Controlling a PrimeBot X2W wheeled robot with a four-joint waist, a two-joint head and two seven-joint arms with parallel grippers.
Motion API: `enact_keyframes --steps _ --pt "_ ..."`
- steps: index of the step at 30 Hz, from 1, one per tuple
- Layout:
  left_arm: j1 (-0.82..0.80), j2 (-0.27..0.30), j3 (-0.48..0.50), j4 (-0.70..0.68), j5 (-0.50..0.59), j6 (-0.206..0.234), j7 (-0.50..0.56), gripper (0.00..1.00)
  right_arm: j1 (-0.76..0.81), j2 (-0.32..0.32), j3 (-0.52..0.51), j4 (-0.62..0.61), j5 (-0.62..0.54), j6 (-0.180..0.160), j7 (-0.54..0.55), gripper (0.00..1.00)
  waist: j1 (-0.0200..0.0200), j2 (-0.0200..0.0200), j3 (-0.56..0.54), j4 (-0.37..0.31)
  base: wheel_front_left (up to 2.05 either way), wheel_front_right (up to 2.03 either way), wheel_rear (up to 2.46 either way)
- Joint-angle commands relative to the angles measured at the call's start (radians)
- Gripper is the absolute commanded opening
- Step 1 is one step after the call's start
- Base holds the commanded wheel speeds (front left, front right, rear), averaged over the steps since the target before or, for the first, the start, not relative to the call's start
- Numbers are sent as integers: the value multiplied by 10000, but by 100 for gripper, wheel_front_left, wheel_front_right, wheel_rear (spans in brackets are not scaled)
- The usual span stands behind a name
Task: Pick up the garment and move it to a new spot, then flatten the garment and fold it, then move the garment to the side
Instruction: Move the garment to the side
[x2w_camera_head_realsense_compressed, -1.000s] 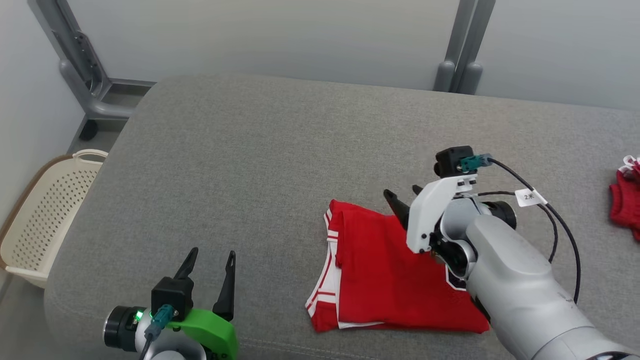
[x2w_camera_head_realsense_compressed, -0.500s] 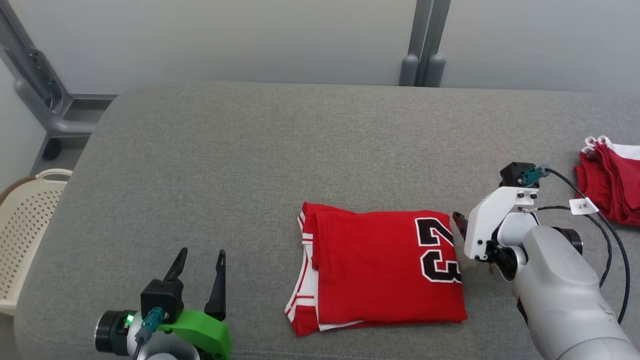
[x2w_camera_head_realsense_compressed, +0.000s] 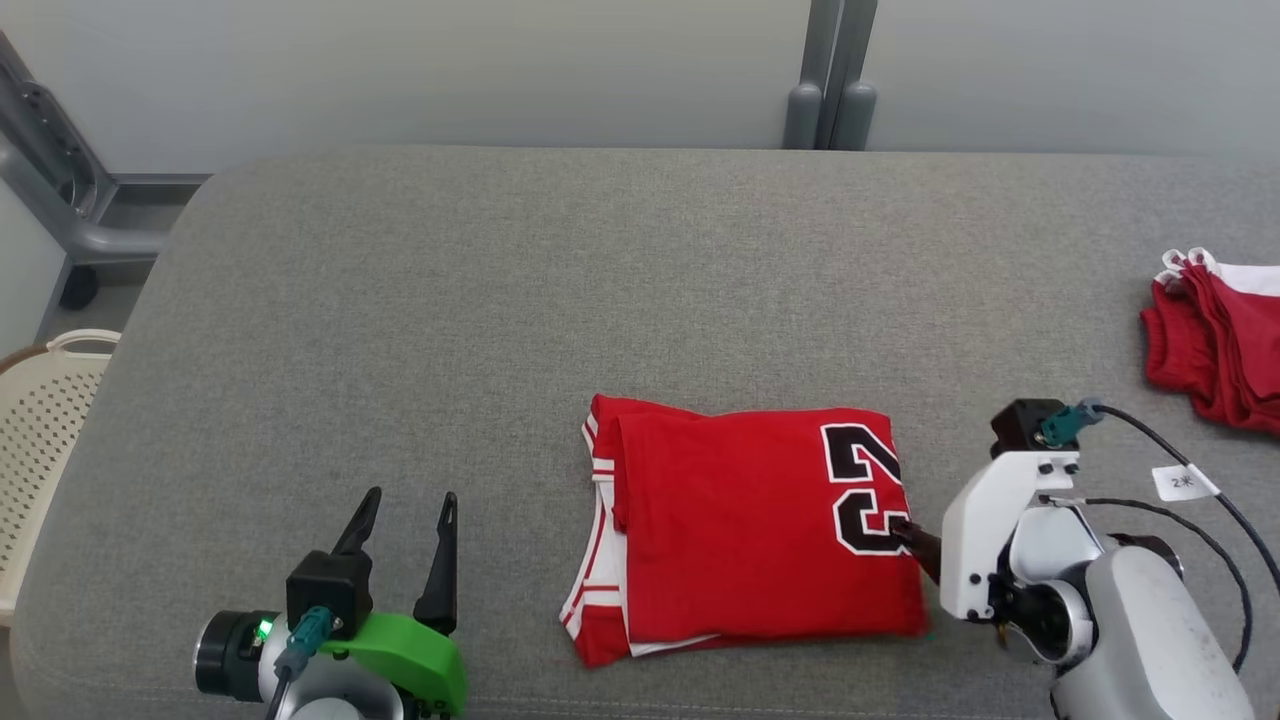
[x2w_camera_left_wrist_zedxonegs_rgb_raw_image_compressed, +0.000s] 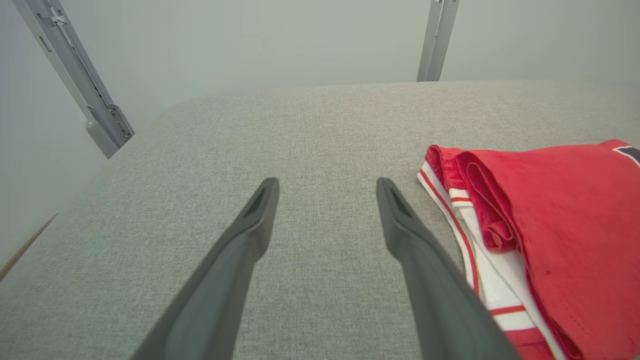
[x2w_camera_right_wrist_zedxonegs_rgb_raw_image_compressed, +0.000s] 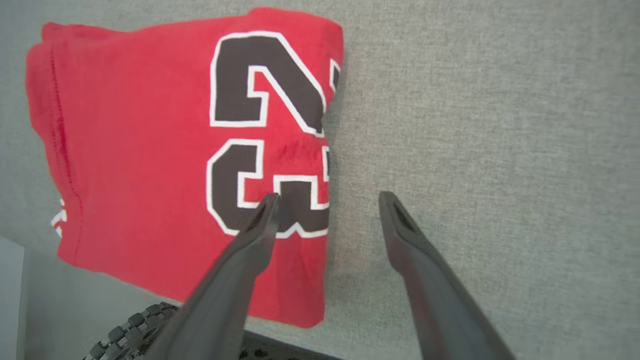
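Red jersey (x2w_camera_head_realsense_compressed: 760, 530) is lying folded just under our right gripper (x2w_camera_right_wrist_zedxonegs_rgb_raw_image_compressed: 327, 200), whose wide, empty jaws are straddling its nearest edge, so we are reckoning this arm nearer than our left gripper (x2w_camera_head_realsense_compressed: 411, 495), equally wide and empty, beyond the far edge.

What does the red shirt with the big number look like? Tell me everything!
The red shirt is a soft-looking sports jersey with a black 23 outlined in white. It is folded into a neat rectangle, with white-and-red striped trim peeking out on its left side. It lies flat on the grey padded surface. The open right pincer straddles its numbered edge, one finger over cloth, one over the surface; whether they touch is unclear.
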Motion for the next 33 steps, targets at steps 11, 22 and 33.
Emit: enact_keyframes --steps 11,22,33 --pt "-363 -45 48 103 102 -138 -26 100 802 -32 -550 -1644 111 -1 846 100 0 -1 263 260 0 0 0" --pt "-475 -83 7 121 225 -174 -27 100 -188 -36 -591 390 250 0 378 100 0 -1 489 560 0 0 0" --pt "-437 -103 104 103 302 -206 -27 100 -1135 -17 -42 2540 766 -1 -706 0 0 -1 540 712 0 0 0"
